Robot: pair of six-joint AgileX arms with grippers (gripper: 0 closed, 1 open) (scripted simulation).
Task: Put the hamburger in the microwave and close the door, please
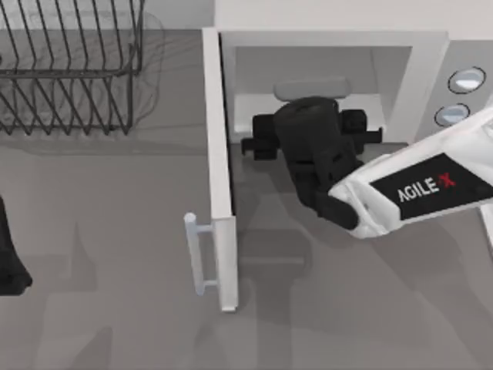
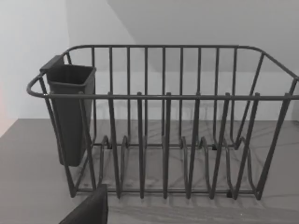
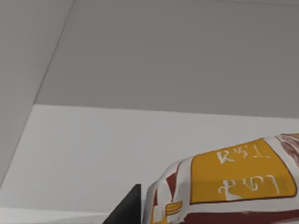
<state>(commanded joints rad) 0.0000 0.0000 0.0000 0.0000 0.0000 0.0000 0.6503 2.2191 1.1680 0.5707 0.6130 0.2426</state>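
Microwave (image 1: 420,58): big white box at about 1 o'clock on the table, mouth facing the near edge, pale grey inside.
Knobs (image 1: 465,79): two round silvery ones on the grey side panel, at the right of the box.
Door (image 1: 219,169): swung wide open, sticking out toward 6 o'clock from the left side of the box.
Handle (image 1: 195,250): pale bar on the door's left face, near its free end.
Right gripper (image 1: 312,127): black, reaching in through the mouth of the box from about 4 o'clock on the white AgileX arm; fingers open or closed, cannot tell.
Hamburger (image 3: 233,186): very close to the right wrist camera, white wrap with a yellow-orange patch and dark red edges, against the pale grey inside walls; touching the floor or not, cannot tell.
Left gripper (image 1: 9,254): dark shape parked at 9 o'clock by the table's left edge; fingers, cannot tell.
Wire rack (image 2: 163,126): black, at 11 o'clock, a dark cup hooked on one end.
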